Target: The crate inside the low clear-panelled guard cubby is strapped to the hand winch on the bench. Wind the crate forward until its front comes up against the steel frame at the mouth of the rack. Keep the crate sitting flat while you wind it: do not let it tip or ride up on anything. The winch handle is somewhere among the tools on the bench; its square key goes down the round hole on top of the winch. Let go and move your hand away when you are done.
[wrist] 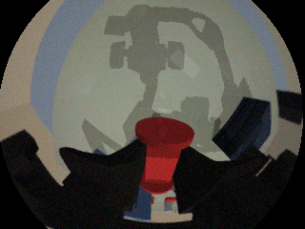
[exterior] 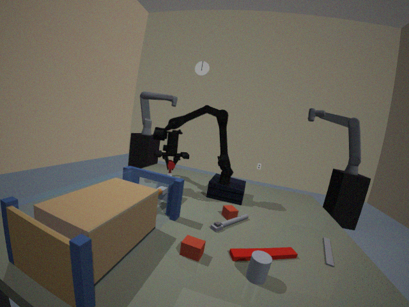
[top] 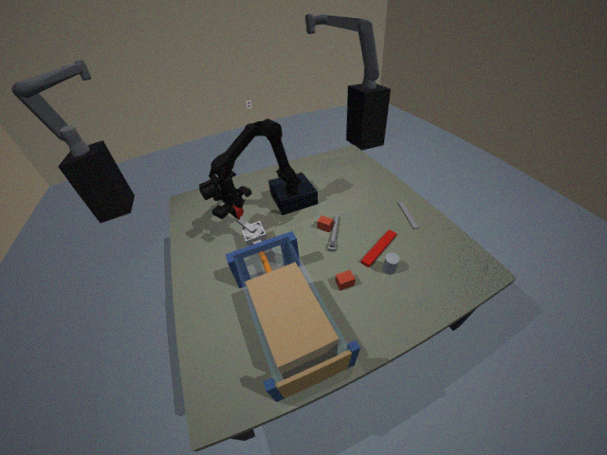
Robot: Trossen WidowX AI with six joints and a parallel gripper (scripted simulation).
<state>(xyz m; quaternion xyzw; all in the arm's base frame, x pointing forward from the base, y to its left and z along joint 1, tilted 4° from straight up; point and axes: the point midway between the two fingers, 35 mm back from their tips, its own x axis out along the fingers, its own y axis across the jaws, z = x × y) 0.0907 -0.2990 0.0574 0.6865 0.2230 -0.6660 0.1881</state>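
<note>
My gripper (top: 237, 212) (exterior: 170, 165) (wrist: 159, 135) is shut on the red knob of the winch handle. The handle's grey arm (top: 247, 225) runs from the knob to the top of the white winch (top: 255, 237); its key end looks seated there, but the hole is hidden. An orange strap (top: 265, 262) (exterior: 160, 190) runs from the winch side through the blue frame (top: 262, 244) (exterior: 151, 174) to the crate. The tan crate (top: 294, 313) (exterior: 99, 204) sits flat between the clear panels, with a gap between its front and the blue frame.
Right of the cubby lie two orange-red blocks (top: 324, 224) (top: 344, 280), a grey wrench-like tool (top: 334, 232) (exterior: 234, 220), a red bar (top: 378, 247) (exterior: 265, 251), a grey cylinder (top: 391, 263) (exterior: 259, 267) and a thin grey strip (top: 408, 215) (exterior: 328, 251). A wooden board (top: 316, 373) closes the cubby's far end.
</note>
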